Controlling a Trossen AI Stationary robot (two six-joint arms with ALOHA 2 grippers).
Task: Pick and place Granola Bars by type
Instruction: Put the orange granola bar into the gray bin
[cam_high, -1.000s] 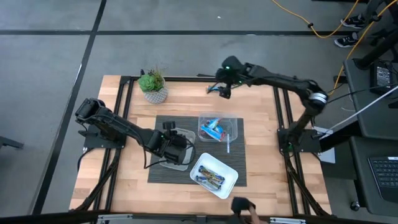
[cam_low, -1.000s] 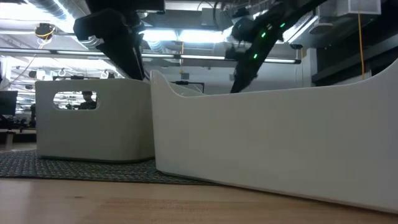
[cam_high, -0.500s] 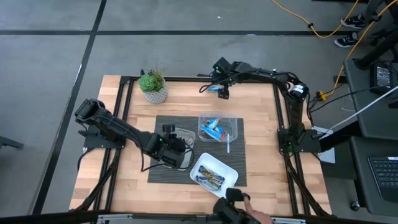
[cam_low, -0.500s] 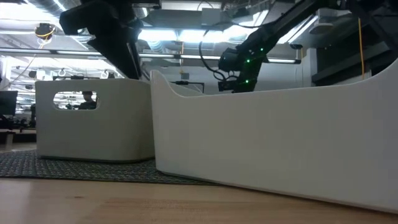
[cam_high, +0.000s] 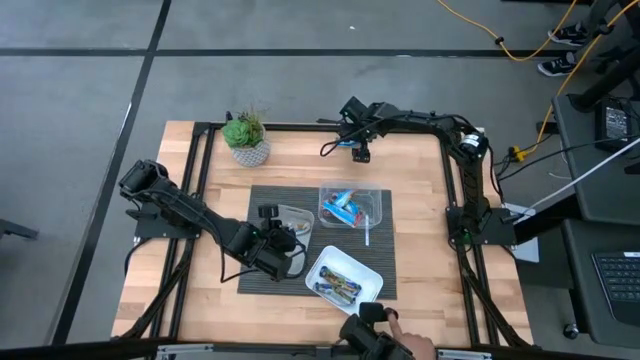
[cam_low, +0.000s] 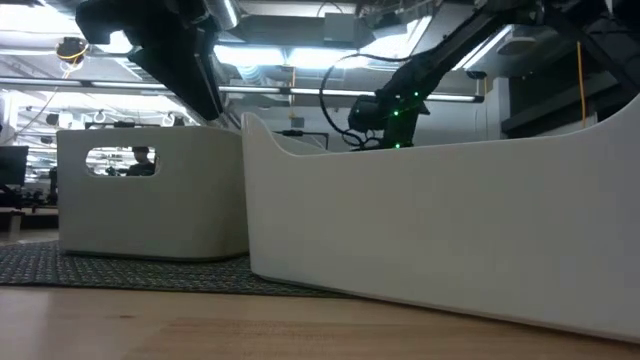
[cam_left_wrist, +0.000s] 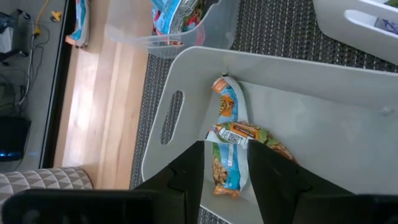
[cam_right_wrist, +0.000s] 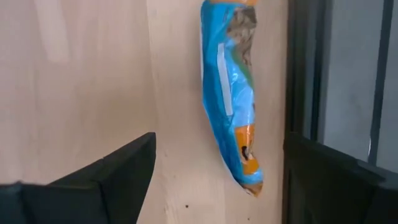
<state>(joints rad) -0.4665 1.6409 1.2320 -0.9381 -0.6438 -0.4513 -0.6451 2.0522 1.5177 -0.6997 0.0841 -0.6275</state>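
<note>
The right claw (cam_right_wrist: 214, 180) hangs with its fingers spread wide and empty over the far edge of the worktop (cam_high: 300, 160), where a blue granola bar (cam_right_wrist: 233, 93) lies flat on the wood between the fingers and just ahead of them, beside the dark frame rail (cam_right_wrist: 301, 68). The left claw (cam_left_wrist: 227, 180), also parted and holding nothing, sits over the grey tray (cam_left_wrist: 323, 118), with two bars (cam_left_wrist: 231, 134) lying inside directly in front of it. More bars lie in the clear tray (cam_high: 372, 205) and the white tray (cam_high: 365, 285) on the dark mat (cam_high: 385, 260).

White tray (cam_low: 440, 230) contents visible
</note>
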